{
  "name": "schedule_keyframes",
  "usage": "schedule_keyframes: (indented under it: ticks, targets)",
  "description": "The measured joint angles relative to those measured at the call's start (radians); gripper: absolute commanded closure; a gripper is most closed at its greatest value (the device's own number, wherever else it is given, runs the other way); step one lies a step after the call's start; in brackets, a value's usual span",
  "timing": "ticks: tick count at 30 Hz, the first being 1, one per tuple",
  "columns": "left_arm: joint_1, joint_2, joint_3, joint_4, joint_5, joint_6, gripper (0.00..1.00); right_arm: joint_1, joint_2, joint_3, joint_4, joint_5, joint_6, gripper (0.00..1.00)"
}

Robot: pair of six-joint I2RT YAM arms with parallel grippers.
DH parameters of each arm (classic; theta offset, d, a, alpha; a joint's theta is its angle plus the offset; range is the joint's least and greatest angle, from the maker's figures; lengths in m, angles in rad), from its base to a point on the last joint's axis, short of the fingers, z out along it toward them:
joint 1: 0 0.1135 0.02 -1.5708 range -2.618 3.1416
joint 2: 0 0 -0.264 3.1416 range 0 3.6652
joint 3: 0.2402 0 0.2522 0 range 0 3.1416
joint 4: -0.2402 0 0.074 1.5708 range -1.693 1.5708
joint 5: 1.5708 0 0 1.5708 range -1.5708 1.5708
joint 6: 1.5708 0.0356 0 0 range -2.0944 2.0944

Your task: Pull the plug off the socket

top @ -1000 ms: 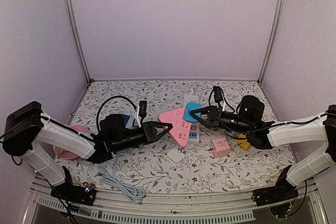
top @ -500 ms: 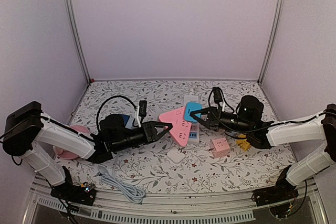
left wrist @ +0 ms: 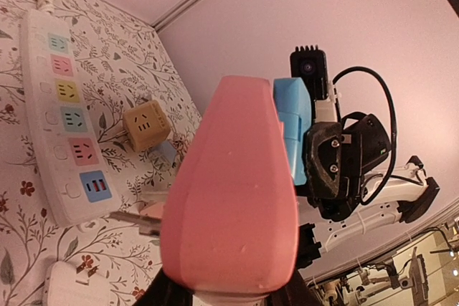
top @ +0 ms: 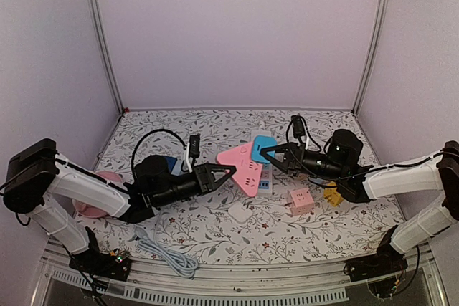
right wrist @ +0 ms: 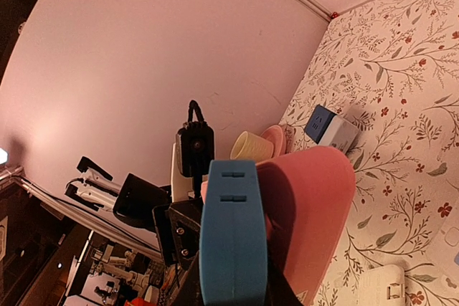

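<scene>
Both my arms are up over the middle of the desk. My left gripper (top: 222, 173) is clamped on the pink socket (top: 242, 165), and my right gripper (top: 268, 151) pinches the blue plug (top: 264, 144) from the right-edge side. So both are closed on a load.

The plug sits tight against the socket's outlet face, flush beside it in the left wrist view. I judge this to be the pull itself, with the two not yet parted.

Next, I should hold the left firm and draw the right straight up and away from the outlet face, along the line of the pins. Any twist and the socket could slip in my left grip.

The pins and the seam are hidden, so I cannot tell how deep the plug sits. In both wrist views the held bodies cover my own fingertips. A white power strip (left wrist: 63, 105) lies on the desk below, not part of this job.
</scene>
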Motion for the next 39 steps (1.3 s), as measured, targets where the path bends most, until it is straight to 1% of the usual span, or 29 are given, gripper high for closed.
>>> schedule_keyframes:
  ticks: [9, 24, 28, 32, 35, 39]
  targets:
    - [-0.006, -0.002, 0.014, -0.015, -0.018, -0.015, 1.0, -0.005, 0.0, -0.007, 0.032, -0.006, 0.005, 0.97]
    - [-0.012, -0.013, 0.031, -0.077, -0.045, -0.035, 1.0, -0.011, 0.0, -0.014, 0.032, -0.011, 0.003, 0.97]
    - [-0.019, -0.03, 0.034, -0.121, -0.062, -0.048, 1.0, -0.011, 0.0, -0.016, 0.033, -0.027, -0.001, 0.97]
    - [-0.011, -0.026, 0.034, -0.26, -0.136, -0.07, 1.0, 0.001, -0.022, -0.016, 0.117, -0.099, -0.01, 0.97]
    - [-0.01, -0.018, 0.032, -0.325, -0.166, -0.08, 1.0, 0.005, -0.036, -0.016, 0.167, -0.134, -0.015, 0.97]
    - [-0.01, -0.016, 0.031, -0.343, -0.179, -0.088, 1.0, 0.005, -0.037, -0.016, 0.181, -0.154, -0.017, 0.97]
